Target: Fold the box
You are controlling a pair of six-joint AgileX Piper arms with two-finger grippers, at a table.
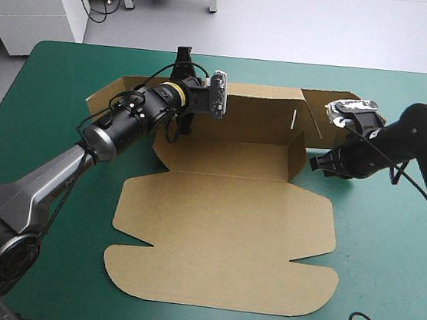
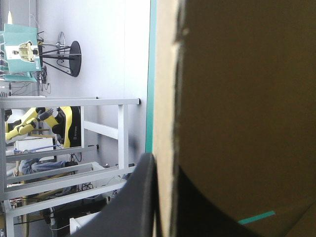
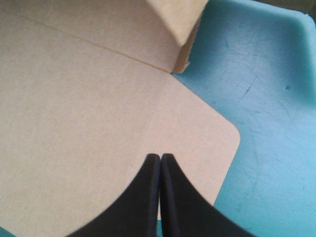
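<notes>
The brown box (image 1: 224, 238) lies in the middle of the teal-green cover, lid panel flat toward the front, back wall (image 1: 257, 119) raised. My left gripper (image 1: 183, 65) is at the back wall's left end. In the left wrist view it (image 2: 165, 165) is shut on the box, the board's edge (image 2: 165, 98) running between the black fingers. My right gripper (image 1: 315, 164) is at the box's right end, beside the short right wall. Its fingers (image 3: 160, 157) are shut with nothing between them, just above a rounded brown flap (image 3: 197, 133).
The side flaps spread out at the back left (image 1: 113, 94) and back right (image 1: 335, 104) of the box. Bare teal-green cover (image 1: 387, 257) lies to the right and along the front edge. The table's far edge (image 2: 150, 74) lies just past the left gripper.
</notes>
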